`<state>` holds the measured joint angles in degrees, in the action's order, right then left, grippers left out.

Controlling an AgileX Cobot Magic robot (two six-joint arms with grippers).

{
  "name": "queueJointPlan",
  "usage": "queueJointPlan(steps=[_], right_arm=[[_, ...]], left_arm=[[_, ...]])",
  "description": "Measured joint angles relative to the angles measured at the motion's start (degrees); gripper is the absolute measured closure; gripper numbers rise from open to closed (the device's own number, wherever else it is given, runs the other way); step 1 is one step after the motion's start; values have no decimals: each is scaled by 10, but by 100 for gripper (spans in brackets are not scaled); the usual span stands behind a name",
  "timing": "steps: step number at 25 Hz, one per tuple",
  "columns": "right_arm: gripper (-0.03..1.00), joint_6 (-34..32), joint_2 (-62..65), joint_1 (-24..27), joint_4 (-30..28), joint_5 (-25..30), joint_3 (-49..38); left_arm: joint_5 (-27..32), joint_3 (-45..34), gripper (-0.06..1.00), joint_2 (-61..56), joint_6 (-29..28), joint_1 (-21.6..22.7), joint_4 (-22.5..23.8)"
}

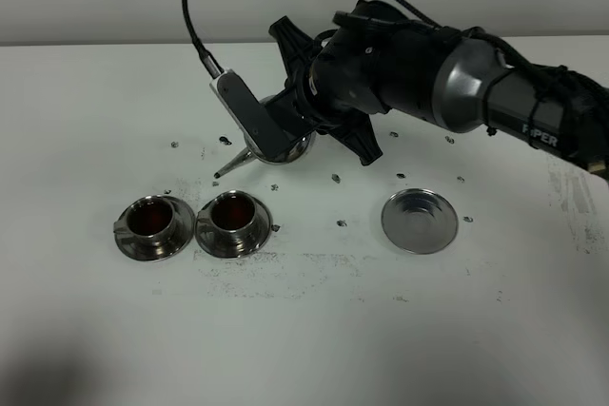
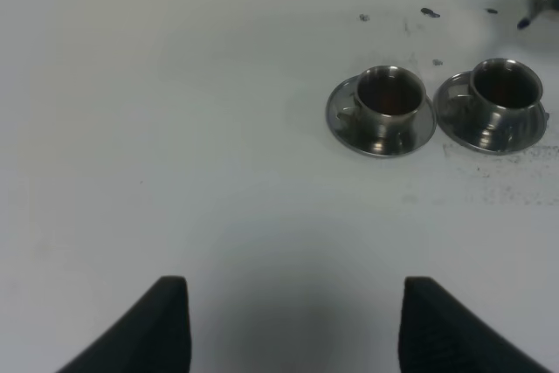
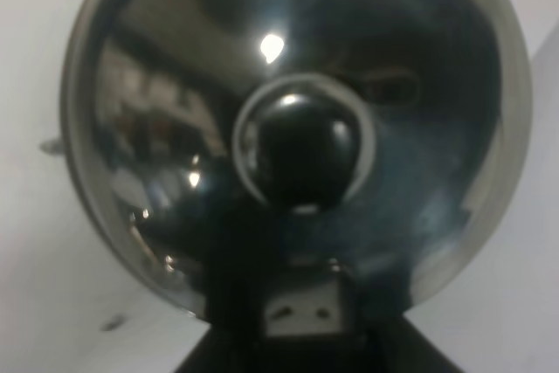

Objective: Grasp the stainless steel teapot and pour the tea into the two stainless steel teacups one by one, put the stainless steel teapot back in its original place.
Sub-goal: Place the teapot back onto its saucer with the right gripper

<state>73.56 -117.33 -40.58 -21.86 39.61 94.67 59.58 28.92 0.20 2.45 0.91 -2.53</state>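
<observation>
White table (image 1: 304, 349) pretty roomy up front, right gripper (image 1: 285, 125) clamped on teapot (image 1: 290, 147) at 12 o'clock, both teacups (image 1: 152, 225) (image 1: 233, 222) filled, dish (image 1: 419, 222) at 3 o'clock, left gripper (image 2: 293, 325) spread open.

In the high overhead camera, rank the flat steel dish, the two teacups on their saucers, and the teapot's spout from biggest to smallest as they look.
1. Left teacup on its saucer and right teacup on its saucer: alike, no ranking between them.
2. Flat steel dish, slightly narrower.
3. Teapot spout, thinnest; the gripper hides most of the pot.
</observation>
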Motion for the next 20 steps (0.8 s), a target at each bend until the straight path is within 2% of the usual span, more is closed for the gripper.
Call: queueJointPlan(steps=[5, 13, 16, 20], right_arm=[[76, -102, 44, 2, 99, 62, -7], [76, -318, 171, 10, 214, 9, -178], [76, -441, 190, 10, 252, 17, -218], [76, -580, 190, 9, 259, 20, -243]], left_arm=[[0, 0, 43, 0, 0, 0, 0], [0, 0, 43, 0, 0, 0, 0], [0, 0, 43, 0, 0, 0, 0], [0, 0, 43, 0, 0, 0, 0]])
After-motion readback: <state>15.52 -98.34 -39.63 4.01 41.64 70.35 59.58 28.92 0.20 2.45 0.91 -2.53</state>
